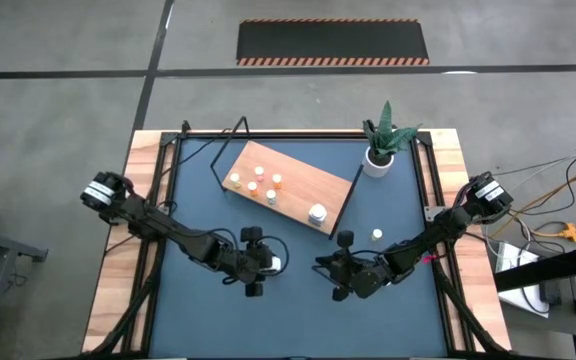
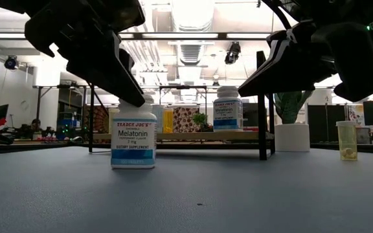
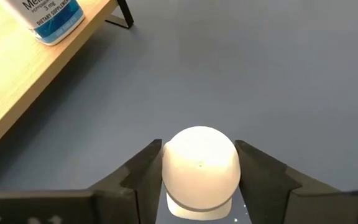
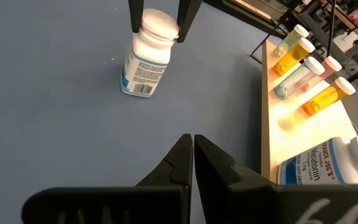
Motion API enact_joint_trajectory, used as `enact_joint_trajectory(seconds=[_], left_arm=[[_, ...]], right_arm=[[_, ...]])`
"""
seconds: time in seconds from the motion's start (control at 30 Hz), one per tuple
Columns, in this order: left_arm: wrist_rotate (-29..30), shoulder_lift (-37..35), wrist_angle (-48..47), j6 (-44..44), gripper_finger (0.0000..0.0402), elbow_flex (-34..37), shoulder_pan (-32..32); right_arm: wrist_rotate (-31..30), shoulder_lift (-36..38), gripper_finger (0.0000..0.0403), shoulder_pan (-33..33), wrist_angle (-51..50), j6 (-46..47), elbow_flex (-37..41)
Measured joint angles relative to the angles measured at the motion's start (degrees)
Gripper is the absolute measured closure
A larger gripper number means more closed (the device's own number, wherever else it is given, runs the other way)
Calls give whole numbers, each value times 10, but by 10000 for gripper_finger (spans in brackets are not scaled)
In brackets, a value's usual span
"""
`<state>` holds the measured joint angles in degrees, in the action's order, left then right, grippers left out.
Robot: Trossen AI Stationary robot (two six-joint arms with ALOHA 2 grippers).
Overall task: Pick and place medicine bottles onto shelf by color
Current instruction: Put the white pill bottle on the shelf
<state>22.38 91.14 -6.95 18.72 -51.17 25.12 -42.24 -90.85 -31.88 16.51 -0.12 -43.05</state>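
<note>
A big white medicine bottle with a blue label [image 2: 133, 139] stands upright on its base on the dark blue table. It also shows in the high view [image 1: 277, 263] and the right wrist view [image 4: 146, 59]. My left gripper [image 1: 268, 262] is above it, shut on its cap. My right gripper [image 4: 192, 149] is shut and empty, above the table to the bottle's right [image 1: 330, 268]. The shelf [image 1: 313, 180] stands at the far middle; on it are several small bottles [image 4: 303, 68] and a second big white bottle [image 1: 317, 213]. A small yellowish bottle [image 2: 347, 140] stands on the table at the right. My left gripper pinches the white cap [image 3: 200, 168] of the big bottle between its two fingers [image 3: 143, 177], one on each side. The fingers come from above, slanting down. The bottle stands upright with its base on the table [image 2: 133, 166].
A white pot with a green plant [image 1: 378, 150] stands at the far right by the shelf. The shelf's black frame legs [image 2: 261, 110] stand on the table. Open blue tabletop [image 1: 298, 320] lies toward the near edge.
</note>
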Motion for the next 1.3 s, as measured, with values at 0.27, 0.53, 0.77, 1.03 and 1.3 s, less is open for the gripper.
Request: enact_joint_trajectory(seconds=[0.27, 0.53, 0.77, 1.03, 1.3], left_arm=[[-28, -17, -21, -19, 241, -47, 0], [-31, -17, -171, -64, 241, -162, -10], [-48, -17, -245, -177, 240, -245, -46], [-112, -17, -261, -319, 240, -297, -131], [-155, -17, -238, -371, 240, -327, -230]], right_arm=[[1, 3, 394, -4, -3, -16, 0], [0, 28, 394, -15, -48, -24, 0], [-1, 74, 394, -38, -94, -23, 0], [-5, 115, 394, -70, -135, -6, 0], [-9, 158, 394, -87, -162, 16, 1]])
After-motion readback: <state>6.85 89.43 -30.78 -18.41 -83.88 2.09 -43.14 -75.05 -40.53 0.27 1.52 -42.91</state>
